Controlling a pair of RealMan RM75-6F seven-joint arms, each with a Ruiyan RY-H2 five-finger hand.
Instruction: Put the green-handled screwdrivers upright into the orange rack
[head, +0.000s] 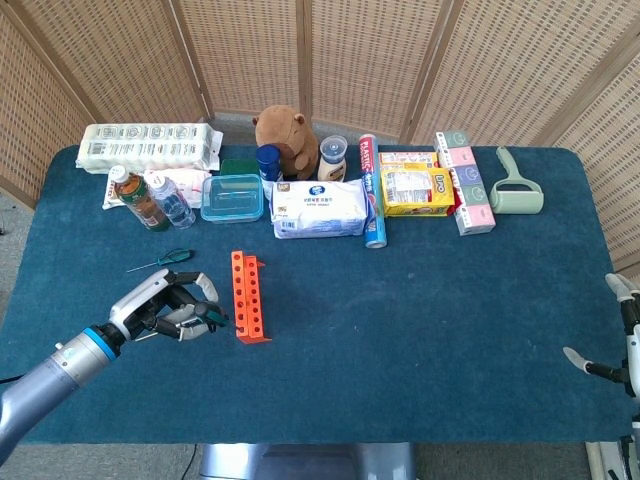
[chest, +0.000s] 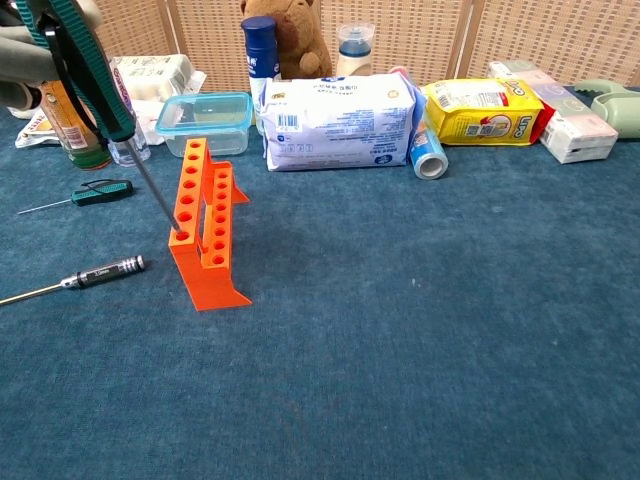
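Chest view: left hand (head: 165, 308) grips green-handled screwdriver (chest: 88, 68), shaft tilted, tip at near-end hole of orange rack (chest: 203, 225). Best to straighten shaft before pushing down (tilt may jam). Second green screwdriver (chest: 96, 191) and black-handled screwdriver (chest: 105, 270) lie left of rack. Right hand (head: 622, 335) spread, holding nothing.

From the head view we looked steeply down from high over the whole blue surface (head: 420, 300). From the chest view we sat low and close, facing across it; both shared the orange rack (head: 248, 297).
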